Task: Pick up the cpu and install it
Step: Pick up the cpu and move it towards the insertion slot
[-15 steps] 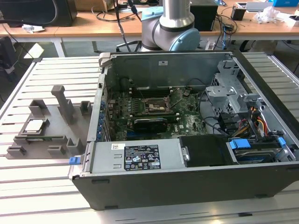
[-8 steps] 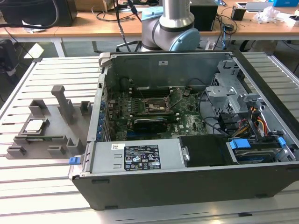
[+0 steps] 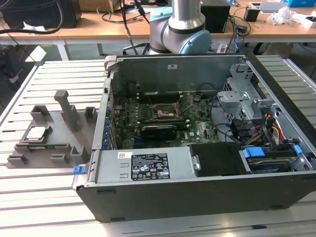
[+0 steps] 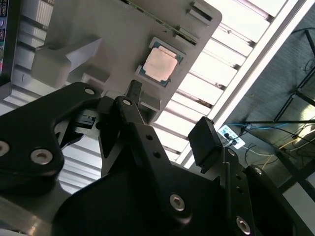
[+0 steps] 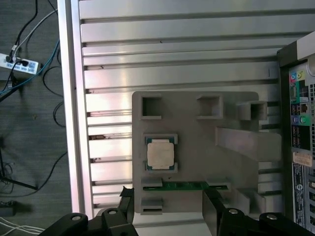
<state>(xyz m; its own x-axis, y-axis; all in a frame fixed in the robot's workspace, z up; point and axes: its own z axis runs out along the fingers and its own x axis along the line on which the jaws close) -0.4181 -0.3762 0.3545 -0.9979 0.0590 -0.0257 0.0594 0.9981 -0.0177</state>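
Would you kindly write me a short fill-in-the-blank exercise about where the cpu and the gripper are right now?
1. The cpu rests on the grey tray, which stands to the exterior view's ____ of the computer case.
2. The gripper hangs above the tray with its jaws ____.
3. The gripper holds ____.
Missing words: left; open; nothing.

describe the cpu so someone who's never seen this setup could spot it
Find the open computer case; to the exterior view's left of it sits a grey tray with upright blocks. The cpu lies flat on it, the only shiny silver square among matte grey plastic.
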